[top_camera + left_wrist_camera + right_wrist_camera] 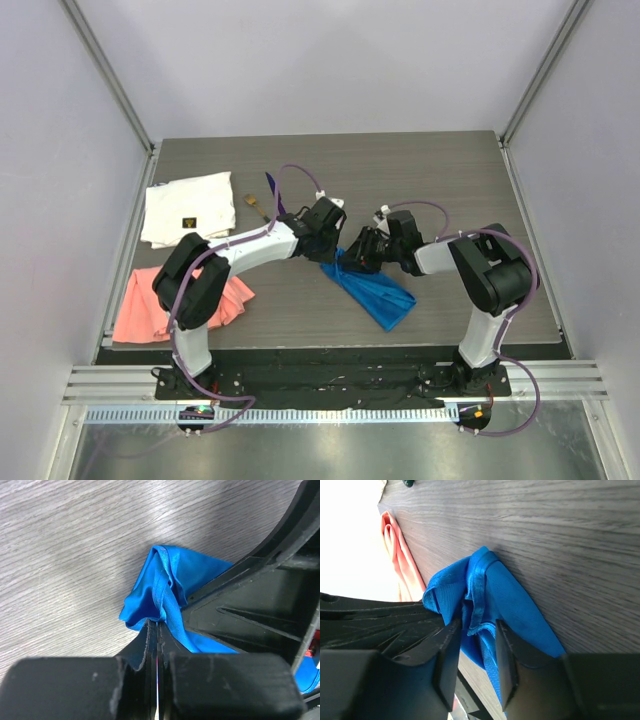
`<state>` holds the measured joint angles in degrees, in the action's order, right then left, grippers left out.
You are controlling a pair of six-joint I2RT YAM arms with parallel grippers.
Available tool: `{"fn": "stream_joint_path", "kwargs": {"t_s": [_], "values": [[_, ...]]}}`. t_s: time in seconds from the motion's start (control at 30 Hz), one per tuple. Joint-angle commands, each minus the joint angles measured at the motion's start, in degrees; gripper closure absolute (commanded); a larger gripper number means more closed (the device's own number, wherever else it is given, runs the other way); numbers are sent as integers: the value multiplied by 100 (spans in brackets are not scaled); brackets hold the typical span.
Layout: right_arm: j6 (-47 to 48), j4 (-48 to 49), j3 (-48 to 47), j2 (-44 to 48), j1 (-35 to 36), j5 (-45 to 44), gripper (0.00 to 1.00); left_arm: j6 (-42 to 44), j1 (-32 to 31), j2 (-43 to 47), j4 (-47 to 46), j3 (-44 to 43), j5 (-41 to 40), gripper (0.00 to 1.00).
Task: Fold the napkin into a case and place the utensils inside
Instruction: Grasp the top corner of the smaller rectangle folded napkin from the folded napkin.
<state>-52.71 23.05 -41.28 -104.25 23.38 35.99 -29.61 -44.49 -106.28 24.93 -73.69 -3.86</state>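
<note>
The left gripper [154, 627] is clamped tight on the napkin [167, 580]. Its two fingers meet on a stitched hem and pinch a raised peak of the blue cloth off the table [420, 170]. From that pinch the cloth fans out ahead of the fingertips in a soft, crumpled fold.

The right gripper [476, 632] comes at the same bunched end from the opposite side. Its jaws stand partly apart, with a hanging fold and hem of the napkin in the gap between them (the cloth brushes the inner faces but does not look squeezed).

From above, the two claws meet nose to nose over the napkin's far end. The rest of the napkin trails toward the near right as a narrow, elongated strip lying flat on the wood.

The purple utensil [272, 190] and the green-handled utensil [254, 206] lie behind the left arm, well apart from the napkin. They are beside a white cloth [190, 210], and a salmon-pink cloth [165, 305] lies nearer the table's left edge.
</note>
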Motion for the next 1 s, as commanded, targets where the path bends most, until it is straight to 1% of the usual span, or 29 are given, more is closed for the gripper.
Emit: {"fn": "stream_joint_path", "kwargs": {"t_s": [0.0, 0.13, 0.27, 0.33, 0.47, 0.5, 0.6, 0.67, 0.7, 0.8, 0.97], "values": [[200, -63, -82, 325, -35, 154, 58, -1, 10, 151, -5, -49, -19, 100], [191, -160, -47, 449, -123, 189, 58, -19, 11, 125, -32, -66, 34, 100], [-20, 164, 119, 414, -211, 339, 60, -37, 11, 186, -5, -75, 34, 100], [-12, 174, 102, 362, -219, 382, 60, -28, 11, 213, 38, -66, 17, 100], [-117, 384, 137, 221, -219, 487, 66, -28, 11, 222, 56, -75, 34, 100], [-169, 454, 155, 203, -219, 497, 69, -28, 11, 213, 65, -75, 43, 100], [-266, 674, 225, 150, -228, 532, 74, -37, 11, 230, 47, -67, 52, 100], [-310, 815, 243, 107, -228, 584, 74, -37, 2, 230, 47, -75, 52, 100], [-310, 850, 234, 98, -220, 611, 71, -37, 10, 222, 56, -67, 60, 100], [-354, 929, 260, 176, -246, 611, 69, -45, 11, 239, 47, -66, 96, 100], [-407, 947, 278, 238, -360, 681, 69, -45, 11, 274, 65, -58, 87, 100]]}}
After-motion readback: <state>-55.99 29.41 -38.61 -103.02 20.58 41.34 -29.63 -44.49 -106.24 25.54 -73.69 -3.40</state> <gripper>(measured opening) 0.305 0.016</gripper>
